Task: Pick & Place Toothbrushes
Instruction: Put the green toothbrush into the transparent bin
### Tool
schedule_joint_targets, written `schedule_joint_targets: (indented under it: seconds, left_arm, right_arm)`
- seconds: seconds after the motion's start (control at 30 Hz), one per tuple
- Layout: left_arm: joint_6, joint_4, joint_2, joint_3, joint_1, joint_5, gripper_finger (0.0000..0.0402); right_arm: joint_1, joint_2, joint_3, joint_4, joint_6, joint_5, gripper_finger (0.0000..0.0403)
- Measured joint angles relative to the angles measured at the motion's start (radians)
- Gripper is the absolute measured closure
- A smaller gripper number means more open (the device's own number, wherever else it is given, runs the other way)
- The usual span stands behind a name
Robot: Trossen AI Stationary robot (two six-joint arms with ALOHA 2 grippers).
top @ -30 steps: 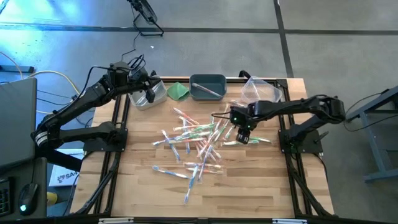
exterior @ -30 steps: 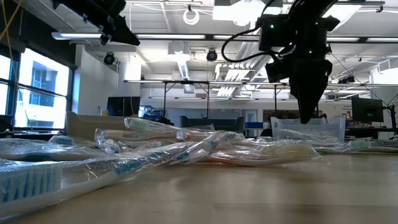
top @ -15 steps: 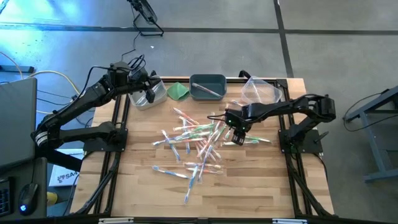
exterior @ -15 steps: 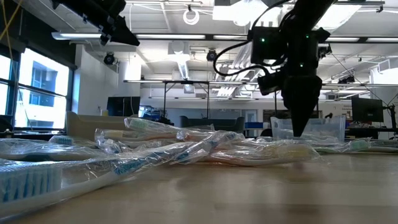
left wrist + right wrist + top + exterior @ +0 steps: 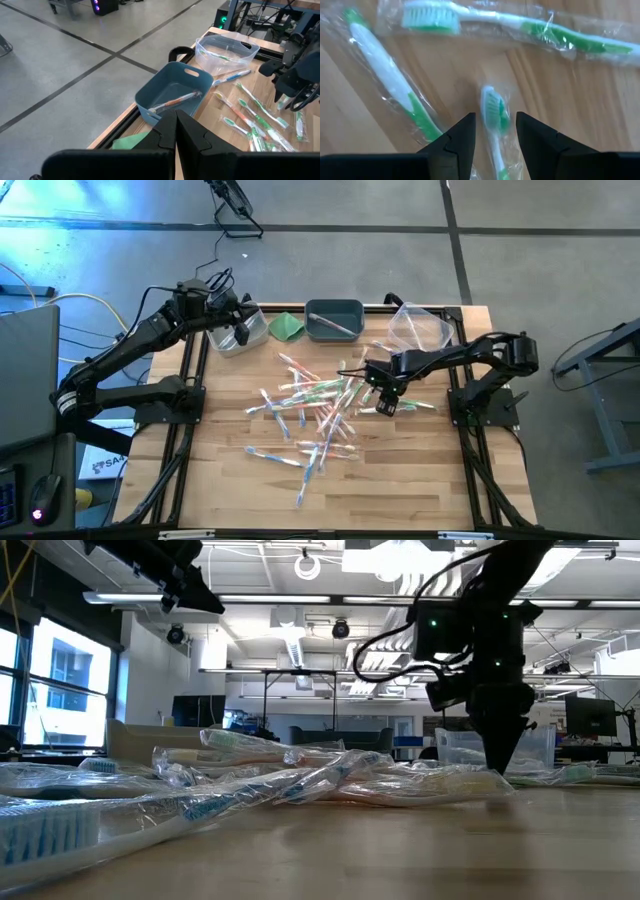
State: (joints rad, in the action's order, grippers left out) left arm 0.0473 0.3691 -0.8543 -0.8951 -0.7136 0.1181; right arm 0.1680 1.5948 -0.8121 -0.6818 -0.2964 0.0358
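Several wrapped toothbrushes [image 5: 320, 415] lie scattered flat on the middle of the wooden table. My right gripper [image 5: 387, 404] points straight down at the pile's right edge, low over the table [image 5: 498, 762]. It is open. In the right wrist view its fingers [image 5: 494, 136] stand on either side of a green toothbrush's [image 5: 493, 115] head without touching it. Two more green toothbrushes [image 5: 395, 87] [image 5: 520, 25] lie close by. My left gripper [image 5: 175, 127] is shut on nothing and held high over the far left corner [image 5: 238, 330].
A blue bin [image 5: 334, 320] with one toothbrush [image 5: 175, 100] stands at the far edge. A green cloth [image 5: 288, 327] lies to its left. A clear bin [image 5: 418, 328] sits far right, another clear bin [image 5: 235, 340] under my left gripper. The table's near left and right parts are bare wood.
My right gripper has come down toward the toothbrushes at the pile's right edge, still pointing down and with its fingers the same distance apart. The toothbrushes have not moved.
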Motion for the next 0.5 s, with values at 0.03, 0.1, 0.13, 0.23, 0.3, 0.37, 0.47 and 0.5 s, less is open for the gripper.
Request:
schedule_joint_targets:
  seconds: [0.03, 0.1, 0.13, 0.23, 0.3, 0.37, 0.47, 0.5]
  left_arm:
    - [0.000, 0.000, 0.000, 0.000, 0.000, 0.000, 0.0401]
    - [0.000, 0.000, 0.000, 0.000, 0.000, 0.000, 0.0402]
    - [0.000, 0.000, 0.000, 0.000, 0.000, 0.000, 0.0402]
    - [0.000, 0.000, 0.000, 0.000, 0.000, 0.000, 0.0402]
    - [0.000, 0.000, 0.000, 0.000, 0.000, 0.000, 0.0402]
    - [0.000, 0.000, 0.000, 0.000, 0.000, 0.000, 0.0402]
    - [0.000, 0.000, 0.000, 0.000, 0.000, 0.000, 0.0402]
    - [0.000, 0.000, 0.000, 0.000, 0.000, 0.000, 0.0402]
  right_arm:
    - [0.000, 0.000, 0.004, 0.005, -0.006, -0.001, 0.0269]
    - [0.000, 0.000, 0.012, 0.020, -0.021, -0.005, 0.0269]
    - [0.000, 0.000, 0.013, 0.021, -0.023, -0.004, 0.0269]
    - [0.000, 0.000, 0.013, 0.026, -0.024, -0.010, 0.0269]
    - [0.000, 0.000, 0.013, 0.034, -0.024, -0.010, 0.0270]
    - [0.000, 0.000, 0.013, 0.049, -0.024, -0.010, 0.0276]
    - [0.000, 0.000, 0.013, 0.063, -0.025, -0.009, 0.0297]
    - [0.000, 0.000, 0.013, 0.071, -0.025, -0.008, 0.0306]
